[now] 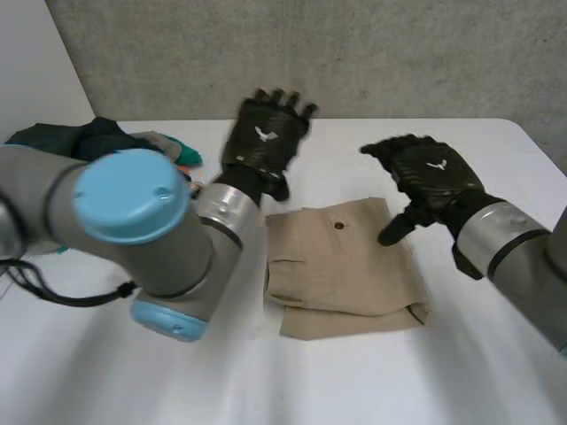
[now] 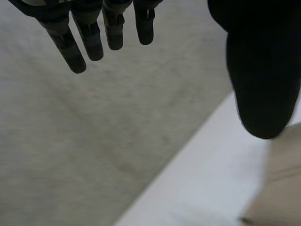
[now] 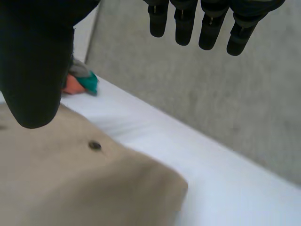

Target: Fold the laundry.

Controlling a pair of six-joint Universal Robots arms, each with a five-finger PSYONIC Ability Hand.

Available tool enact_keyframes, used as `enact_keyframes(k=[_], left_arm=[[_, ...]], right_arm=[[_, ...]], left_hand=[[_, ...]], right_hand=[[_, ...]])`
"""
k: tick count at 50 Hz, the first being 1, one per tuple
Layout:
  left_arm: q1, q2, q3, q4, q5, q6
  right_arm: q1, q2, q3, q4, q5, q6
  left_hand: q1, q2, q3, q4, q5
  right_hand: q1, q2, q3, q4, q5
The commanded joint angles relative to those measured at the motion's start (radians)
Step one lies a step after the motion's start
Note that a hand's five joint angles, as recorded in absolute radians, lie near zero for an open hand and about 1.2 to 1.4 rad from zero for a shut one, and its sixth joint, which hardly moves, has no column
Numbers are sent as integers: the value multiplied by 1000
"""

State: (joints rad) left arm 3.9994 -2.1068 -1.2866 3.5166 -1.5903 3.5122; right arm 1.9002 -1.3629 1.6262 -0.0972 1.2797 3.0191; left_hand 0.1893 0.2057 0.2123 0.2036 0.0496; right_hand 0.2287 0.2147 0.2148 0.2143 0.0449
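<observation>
Left wrist view is showing the fingers (image 2: pixel 91 40) of the left hand (image 1: pixel 264 142) hanging straight and loose, holding nothing. The fingers (image 3: pixel 184 28) of the right hand (image 1: pixel 430 177) are hanging loose too, holding nothing. The left hand is floating just beside the tan pants (image 1: pixel 341 266), toward the far edge of the bench (image 1: pixel 354 390). The right hand is hovering over their far right corner. The pants are lying in the middle of the bench and are looking folded already. So next, I think, a hand is going to need another piece from the pile of clothes (image 1: pixel 106 142) at the far left corner. The left arm is hiding part of that pile. The right hand is not touching the pants.
</observation>
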Motion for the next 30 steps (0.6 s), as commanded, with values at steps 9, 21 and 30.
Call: enact_keyframes(k=[9, 21, 30], left_arm=[[-52, -289, 210, -357, -7, -55], [-52, -243, 181, -502, -20, 4], [-34, -21, 161, -414, -10, -31]], right_arm=[[-29, 404, -232, 226, 4, -238], [-36, 367, -238, 240, 24, -306], [-82, 179, -118, 114, 88, -106]], left_hand=[[10, -7, -13, -5, -25], [13, -4, -10, -2, -22], [-5, -22, -28, -19, -40]], right_hand=[[-54, -40, -40, -40, -45], [-54, -40, -40, -40, -45], [-54, -40, -40, -40, -45]])
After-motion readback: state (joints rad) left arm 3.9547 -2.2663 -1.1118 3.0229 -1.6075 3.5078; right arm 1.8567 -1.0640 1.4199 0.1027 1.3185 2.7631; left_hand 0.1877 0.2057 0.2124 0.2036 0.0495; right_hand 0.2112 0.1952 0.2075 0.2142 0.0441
